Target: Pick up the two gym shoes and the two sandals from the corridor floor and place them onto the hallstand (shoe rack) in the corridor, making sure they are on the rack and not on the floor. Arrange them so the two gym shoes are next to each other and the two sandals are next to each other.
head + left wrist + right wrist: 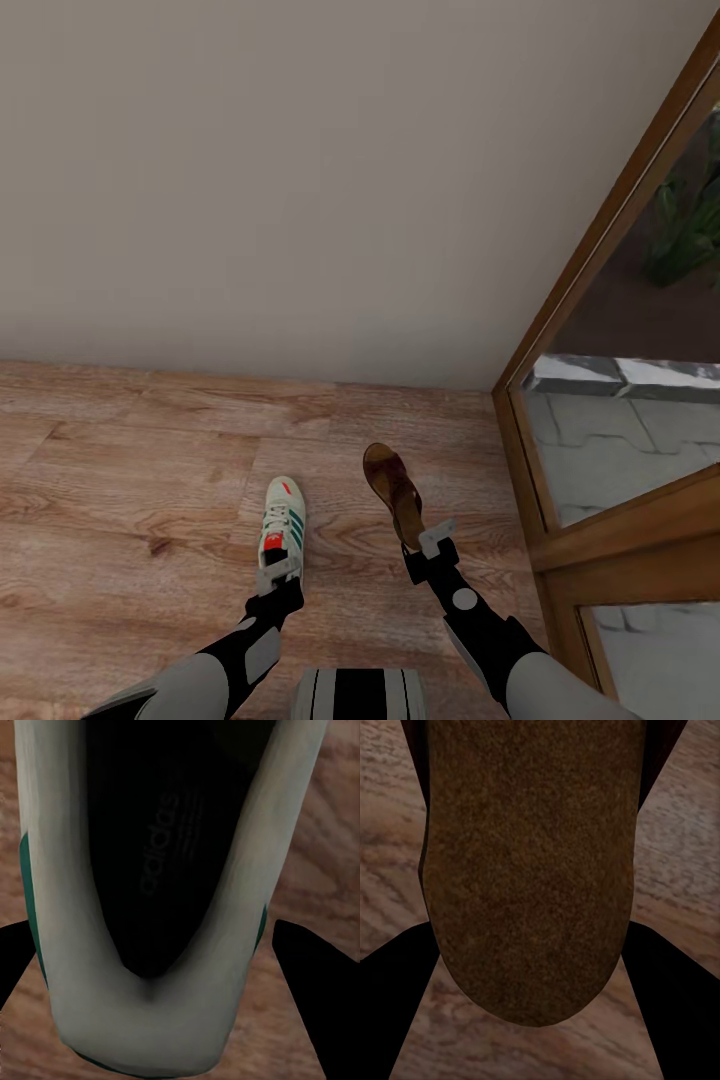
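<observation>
— Where are the shoes?
— Near the wood-framed glass door (600,400): left gripper (279,572) fingers are open around the white teal-striped gym shoe (282,520); right gripper (437,540) fingers clamp the brown leather sandal (393,490), above the wood-plank floor (130,520).

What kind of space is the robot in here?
Likely a home corridor or entryway: wood-plank floor meeting a plain beige wall, a wood-framed glass door onto outdoor paving, and footwear, a gym shoe and a sandal, at the grippers.
</observation>
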Robot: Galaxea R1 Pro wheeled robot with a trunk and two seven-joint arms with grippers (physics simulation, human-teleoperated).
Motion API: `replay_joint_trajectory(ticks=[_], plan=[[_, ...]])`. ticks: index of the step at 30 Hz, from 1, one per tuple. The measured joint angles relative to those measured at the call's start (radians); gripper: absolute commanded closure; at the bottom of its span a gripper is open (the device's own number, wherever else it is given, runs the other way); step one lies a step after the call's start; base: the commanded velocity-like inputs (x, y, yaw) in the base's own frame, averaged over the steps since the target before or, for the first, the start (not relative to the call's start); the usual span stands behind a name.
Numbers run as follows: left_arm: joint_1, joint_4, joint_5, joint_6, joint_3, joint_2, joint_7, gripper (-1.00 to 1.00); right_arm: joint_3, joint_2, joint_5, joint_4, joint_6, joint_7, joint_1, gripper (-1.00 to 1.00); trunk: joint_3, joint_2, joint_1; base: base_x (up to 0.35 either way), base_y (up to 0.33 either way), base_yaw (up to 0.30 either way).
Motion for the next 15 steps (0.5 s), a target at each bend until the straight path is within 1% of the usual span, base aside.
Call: replay_joint_trajectory(ticks=[5, 11, 15], plan=[[0.0, -0.001, 0.0, -0.003, 0.001, 0.001, 0.0, 1.0, 0.0, 0.0, 0.0, 0.0, 0.0, 0.0, 0.0, 1.0, 0.0, 0.0, 0.0, 0.0, 0.0, 0.0], [0.0, -0.004, -0.003, -0.031, 0.0, 0.002, 0.0, 1.0, 0.001, 0.0, 0.0, 0.0, 0.0, 0.0, 0.0, 1.0, 0.0, 0.0, 0.0, 0.0, 0.0, 0.0], [0.0, -0.008, -0.02, -0.059, -0.003, 0.004, 0.0, 1.0, 0.001, 0.0, 0.0, 0.0, 0.0, 0.0, 0.0, 1.0, 0.0, 0.0, 0.0, 0.0, 0.0, 0.0]])
